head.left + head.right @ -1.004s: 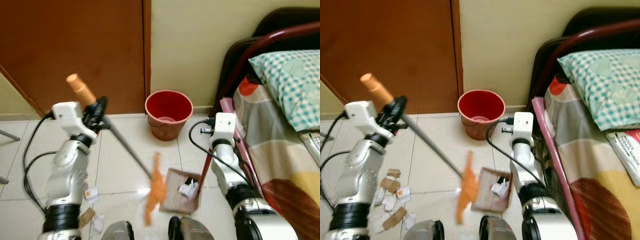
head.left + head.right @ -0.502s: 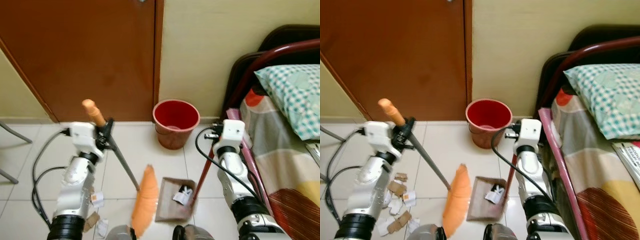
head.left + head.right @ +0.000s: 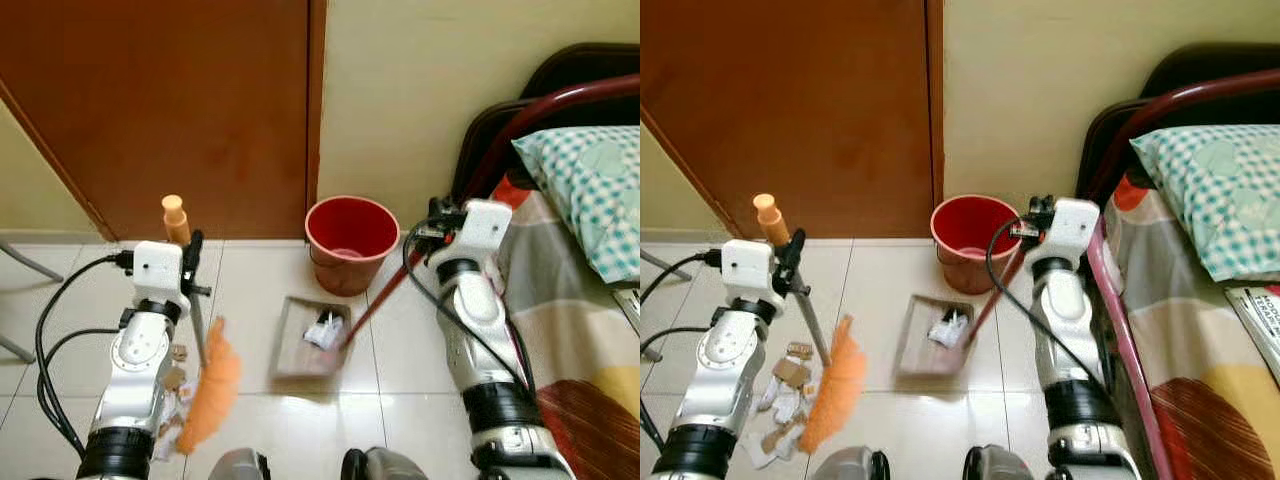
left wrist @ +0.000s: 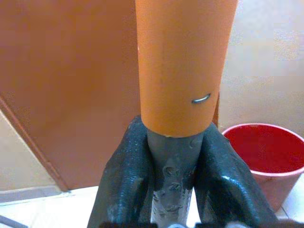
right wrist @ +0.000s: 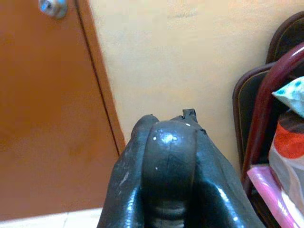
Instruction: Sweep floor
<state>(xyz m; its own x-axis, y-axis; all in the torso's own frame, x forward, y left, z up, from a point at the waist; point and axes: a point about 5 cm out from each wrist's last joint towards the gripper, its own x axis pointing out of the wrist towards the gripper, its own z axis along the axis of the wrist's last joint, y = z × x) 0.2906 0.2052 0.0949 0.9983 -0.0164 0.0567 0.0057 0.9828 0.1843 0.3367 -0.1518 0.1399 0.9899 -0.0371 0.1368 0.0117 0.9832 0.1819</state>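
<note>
My left gripper [image 3: 190, 258] is shut on the broom's grey shaft just below its orange grip [image 4: 183, 66]. The broom's orange bristle head [image 3: 208, 385] hangs low at my left, over scattered paper scraps [image 3: 785, 385] on the tiled floor. My right gripper [image 3: 440, 222] is shut on the black top end [image 5: 168, 164] of the dustpan's red handle [image 3: 378, 292]. The brown dustpan [image 3: 305, 340] is held just above the floor in front of me, with white crumpled paper [image 3: 322, 328] lying in it. A red bucket [image 3: 351, 240] stands just beyond it against the wall.
A brown door [image 3: 160, 100] and yellow wall [image 3: 420, 90] close off the front. A bed with a dark red frame [image 3: 545, 105], patterned blanket and checked pillow [image 3: 590, 180] runs along my right. A grey chair leg [image 3: 20, 265] shows at far left.
The dustpan has shifted left toward the bucket as my right gripper moved. The broom has swung left and upright, its head now over the scraps. The camera has shifted slightly.
</note>
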